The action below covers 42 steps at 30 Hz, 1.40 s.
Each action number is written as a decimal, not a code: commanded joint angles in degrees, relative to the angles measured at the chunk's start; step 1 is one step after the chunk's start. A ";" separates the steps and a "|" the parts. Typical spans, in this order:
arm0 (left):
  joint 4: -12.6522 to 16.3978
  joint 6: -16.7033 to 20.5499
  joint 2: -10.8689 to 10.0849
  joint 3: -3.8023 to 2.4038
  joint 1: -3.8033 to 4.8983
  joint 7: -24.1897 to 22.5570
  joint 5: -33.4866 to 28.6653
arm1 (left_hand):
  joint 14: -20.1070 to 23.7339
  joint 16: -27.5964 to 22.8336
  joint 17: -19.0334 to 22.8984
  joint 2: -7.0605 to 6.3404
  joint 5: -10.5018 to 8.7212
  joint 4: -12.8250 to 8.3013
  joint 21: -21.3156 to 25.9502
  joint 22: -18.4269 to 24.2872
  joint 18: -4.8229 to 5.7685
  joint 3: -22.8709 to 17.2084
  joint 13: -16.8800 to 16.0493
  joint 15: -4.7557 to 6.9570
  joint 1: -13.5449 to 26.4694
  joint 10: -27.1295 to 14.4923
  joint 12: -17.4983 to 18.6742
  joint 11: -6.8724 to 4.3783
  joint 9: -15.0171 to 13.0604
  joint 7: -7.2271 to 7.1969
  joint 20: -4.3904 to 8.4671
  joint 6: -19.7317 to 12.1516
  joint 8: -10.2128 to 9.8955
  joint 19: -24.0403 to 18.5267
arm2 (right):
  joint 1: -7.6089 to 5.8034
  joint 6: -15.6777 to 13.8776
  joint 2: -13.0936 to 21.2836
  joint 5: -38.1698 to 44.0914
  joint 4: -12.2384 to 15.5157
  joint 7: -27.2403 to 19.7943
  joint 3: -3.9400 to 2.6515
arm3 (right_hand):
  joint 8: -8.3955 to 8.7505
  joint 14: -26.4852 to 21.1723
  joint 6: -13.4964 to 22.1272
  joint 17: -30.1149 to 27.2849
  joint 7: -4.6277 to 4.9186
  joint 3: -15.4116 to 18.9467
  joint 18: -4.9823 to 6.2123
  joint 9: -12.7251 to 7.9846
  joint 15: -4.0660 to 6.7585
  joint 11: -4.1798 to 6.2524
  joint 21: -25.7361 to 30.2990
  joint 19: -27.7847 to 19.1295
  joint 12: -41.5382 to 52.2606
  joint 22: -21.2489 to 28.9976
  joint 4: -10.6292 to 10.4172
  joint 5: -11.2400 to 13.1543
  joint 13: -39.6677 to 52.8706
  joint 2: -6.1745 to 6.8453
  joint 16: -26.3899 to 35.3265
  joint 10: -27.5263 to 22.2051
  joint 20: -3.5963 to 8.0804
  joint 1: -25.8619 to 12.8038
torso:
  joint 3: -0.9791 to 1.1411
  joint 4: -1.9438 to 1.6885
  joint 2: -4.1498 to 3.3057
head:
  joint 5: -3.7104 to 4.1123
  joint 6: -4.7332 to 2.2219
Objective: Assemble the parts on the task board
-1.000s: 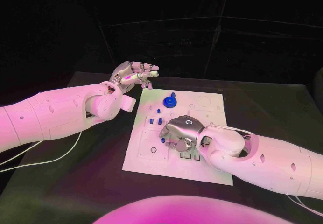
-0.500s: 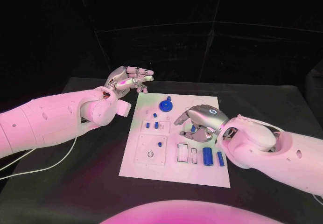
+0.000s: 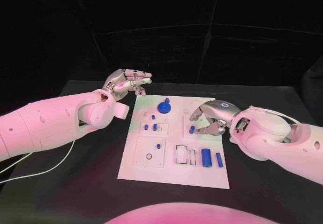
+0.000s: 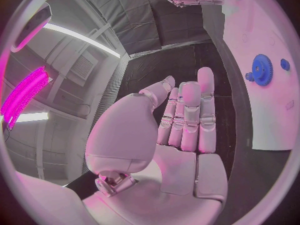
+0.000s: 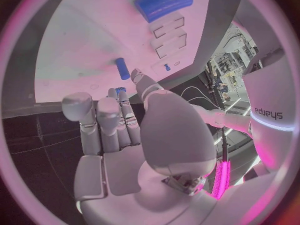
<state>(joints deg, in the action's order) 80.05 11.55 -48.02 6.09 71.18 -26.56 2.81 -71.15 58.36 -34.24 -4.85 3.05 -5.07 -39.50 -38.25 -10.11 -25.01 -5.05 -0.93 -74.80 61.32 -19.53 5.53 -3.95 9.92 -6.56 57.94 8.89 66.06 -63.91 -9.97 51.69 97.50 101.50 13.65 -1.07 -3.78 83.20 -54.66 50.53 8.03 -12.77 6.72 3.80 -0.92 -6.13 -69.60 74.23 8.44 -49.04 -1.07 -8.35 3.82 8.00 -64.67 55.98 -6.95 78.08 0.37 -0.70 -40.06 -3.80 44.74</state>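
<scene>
1. Since a second ago my right hand (image 3: 210,117) has moved across from over the lower middle of the task board (image 3: 172,175) to over the board's right side; the two long blue parts it covered then now lie bare. The left hand has hardly shifted.
2. My left hand (image 3: 126,81) hovers off the board's far left corner, over the black table (image 3: 74,186). Its fingers are held out close together and I see nothing in them; the left wrist view shows them (image 4: 187,116) lying side by side, bare.
3. The blue gear (image 3: 164,108) stands near the board's far edge, left of centre, well clear of both hands. Below it two small blue pegs (image 3: 150,127) sit side by side.
4. The broad blue block (image 3: 207,157) and the thin blue bar (image 3: 219,159) beside it lie near the board's right edge, toward me.
5. My right hand's fingers bend down over the board's right side. A small blue piece (image 3: 192,129) lies just under the fingertips; I cannot tell whether they touch or pinch it. In the right wrist view a short blue peg (image 5: 122,68) lies on the board just beyond the fingertips (image 5: 135,75), and another bit of blue beside them is half hidden.
6. There is open table to the left of the board and along its near edge.
</scene>
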 commanded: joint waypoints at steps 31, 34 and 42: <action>-0.34 -0.89 0.15 -0.01 0.08 0.09 -0.18 | 0.24 -0.07 0.04 0.38 0.03 -0.12 0.28 0.07 -0.36 0.37 -0.05 0.04 -0.30 -0.35 -0.27 0.24 0.06 0.25 -0.07 -0.09 0.36 -0.26 | -0.15 7.83 -4.22 1.26 -3.97 -0.66 0.02 | -0.88 1.69 -5.83 3.87 -0.32 -4.62 -0.62 0.31 1.63 2.15 -3.39 4.03 1.61 -6.48 -0.48 2.02 -0.18 -3.94 -3.10 10.85 1.50 3.73 | 0.00 0.03 0.00 | -0.23 0.77; -0.37 -0.87 0.15 0.00 0.08 0.12 -0.18 | 0.24 -0.07 0.04 0.38 0.03 -0.12 0.28 0.07 -0.36 0.37 -0.05 0.04 -0.30 -0.35 -0.27 0.24 0.06 0.25 -0.07 -0.09 0.36 -0.26 | -0.15 8.14 -4.33 1.30 -4.02 -0.65 0.03 | -1.11 1.74 -6.75 4.17 -0.43 -5.38 -0.70 0.38 1.78 2.33 -3.71 4.23 1.35 -6.98 -0.34 2.01 -0.12 -3.95 -3.42 11.87 1.62 3.96 | 0.00 0.01 -0.02 | -0.21 0.81; -0.36 -0.85 0.11 0.00 0.08 0.18 -0.18 | 0.24 -0.07 0.04 0.38 0.03 -0.12 0.28 0.07 -0.36 0.37 -0.05 0.04 -0.30 -0.35 -0.27 0.24 0.06 0.25 -0.07 -0.09 0.36 -0.26 | -0.13 4.74 -4.46 2.46 -3.97 -0.55 0.04 | -1.24 1.65 -8.64 4.48 -0.50 -8.56 -0.78 0.34 2.07 2.56 -4.10 4.35 -0.17 -7.44 0.47 4.12 -0.08 -4.42 -3.94 14.06 1.94 4.79 | -0.02 -0.01 0.00 | -0.18 0.93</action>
<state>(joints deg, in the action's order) 79.66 11.31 -47.92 6.13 71.17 -26.26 2.81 -71.16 58.36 -34.24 -4.85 3.05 -5.07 -39.50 -38.26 -10.11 -25.01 -5.05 -0.93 -74.80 61.32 -19.53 5.54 -3.97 9.91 -6.56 57.94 8.89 66.06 -63.96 -3.38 47.29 98.88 97.43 13.42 -1.03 -4.75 84.05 -62.89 54.99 7.54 -21.10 6.69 4.11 0.74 -3.63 -73.39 78.35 8.40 -56.43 -0.56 -4.53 3.70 3.68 -68.44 69.67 -5.12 82.41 0.36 -0.66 -40.07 -3.97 45.65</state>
